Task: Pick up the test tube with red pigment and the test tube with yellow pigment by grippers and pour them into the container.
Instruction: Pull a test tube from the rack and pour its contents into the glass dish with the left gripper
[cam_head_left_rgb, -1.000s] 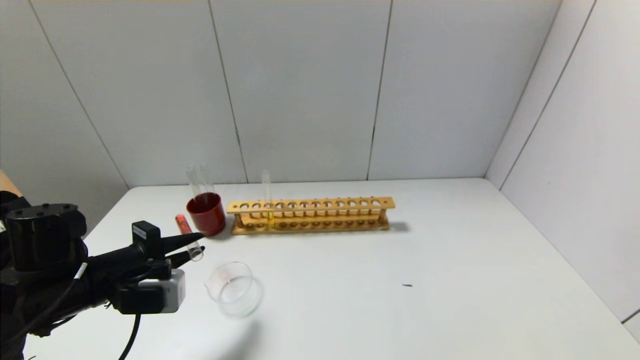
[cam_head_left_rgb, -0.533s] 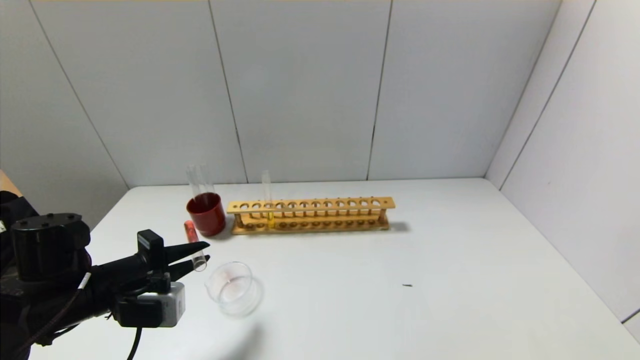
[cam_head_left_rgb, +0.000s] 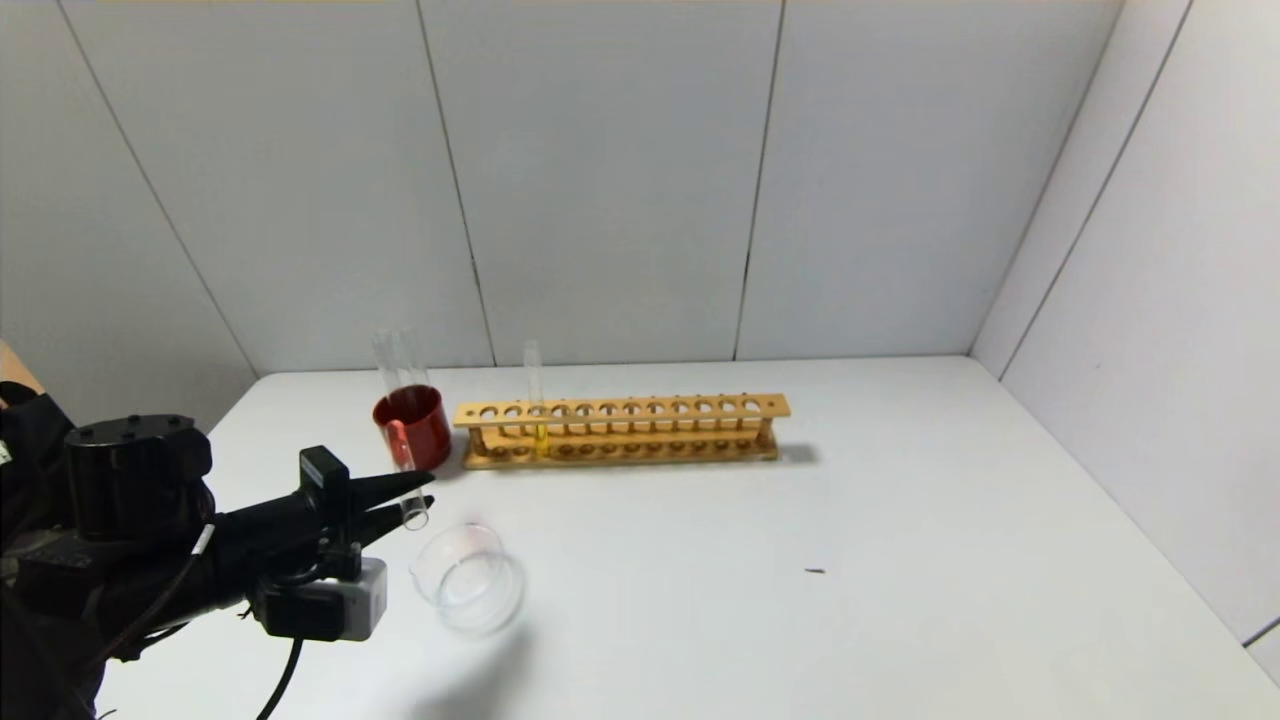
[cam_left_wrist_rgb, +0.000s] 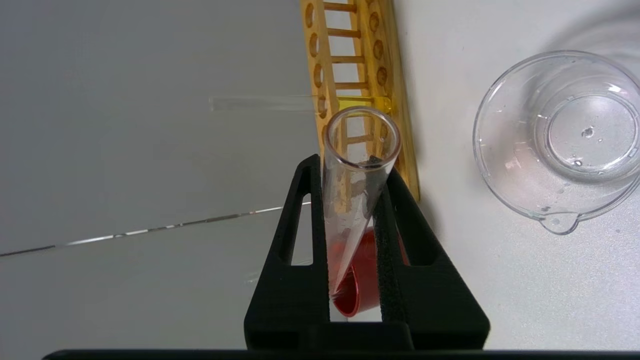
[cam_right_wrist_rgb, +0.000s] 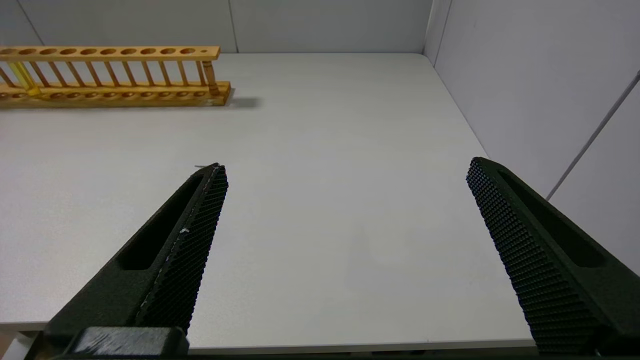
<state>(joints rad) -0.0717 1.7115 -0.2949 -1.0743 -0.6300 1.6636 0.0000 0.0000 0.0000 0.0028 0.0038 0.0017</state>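
My left gripper (cam_head_left_rgb: 431, 489) is shut on the test tube with red pigment (cam_head_left_rgb: 405, 470), held tilted above the table just left of the container (cam_head_left_rgb: 468, 578). The tube's open mouth points up and its orange-red end is lower, in front of the red cup. In the left wrist view the tube (cam_left_wrist_rgb: 350, 200) sits between the black fingers (cam_left_wrist_rgb: 300, 225), and the clear, lipped container (cam_left_wrist_rgb: 560, 135) lies off to one side. The test tube with yellow pigment (cam_head_left_rgb: 535, 395) stands in the wooden rack (cam_head_left_rgb: 620, 430). My right gripper (cam_right_wrist_rgb: 345, 167) is open over bare table.
A dark red cup (cam_head_left_rgb: 415, 428) with two colourless clear tubes (cam_head_left_rgb: 395, 358) stands just left of the rack's end. A tiny dark speck (cam_head_left_rgb: 815, 571) lies mid-table. Grey walls close off the back and right. In the right wrist view, the rack (cam_right_wrist_rgb: 115, 75) is far off.
The left gripper has moved slightly right toward the container with the red tube. The tube's tilt has changed little, its mouth still near the dish.
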